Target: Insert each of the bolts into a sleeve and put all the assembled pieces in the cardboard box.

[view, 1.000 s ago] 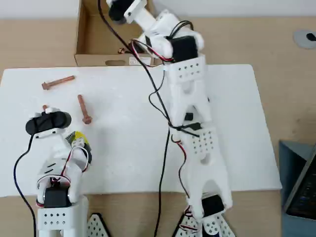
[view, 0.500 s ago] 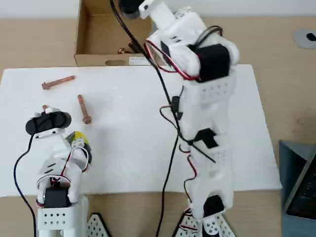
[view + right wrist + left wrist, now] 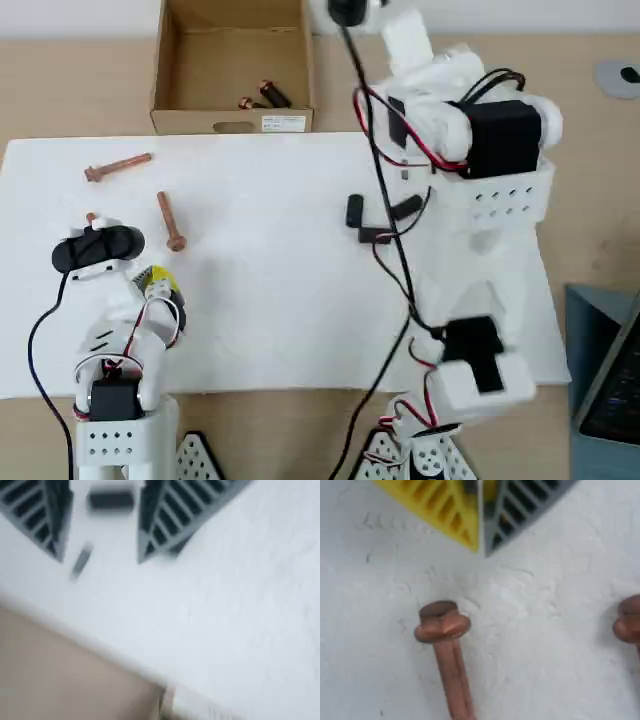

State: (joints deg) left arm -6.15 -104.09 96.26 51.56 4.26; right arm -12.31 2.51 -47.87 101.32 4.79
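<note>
We find the left pincer (image 3: 481, 549) pressed together and empty, a bolt (image 3: 443, 625) lying just beyond its tips on the white mat (image 3: 560, 580). The right pincer (image 3: 100, 555) stands spread, a black sleeve (image 3: 111, 500) in line with its gap, not gripped. Assembled pieces (image 3: 265, 95) lie in the cardboard box (image 3: 215, 65).

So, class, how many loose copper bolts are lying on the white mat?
3. One bolt lies at the far left of the mat, a second bolt just nearer, and a third bolt peeks out beside the left arm. Arms may hide others.
</note>
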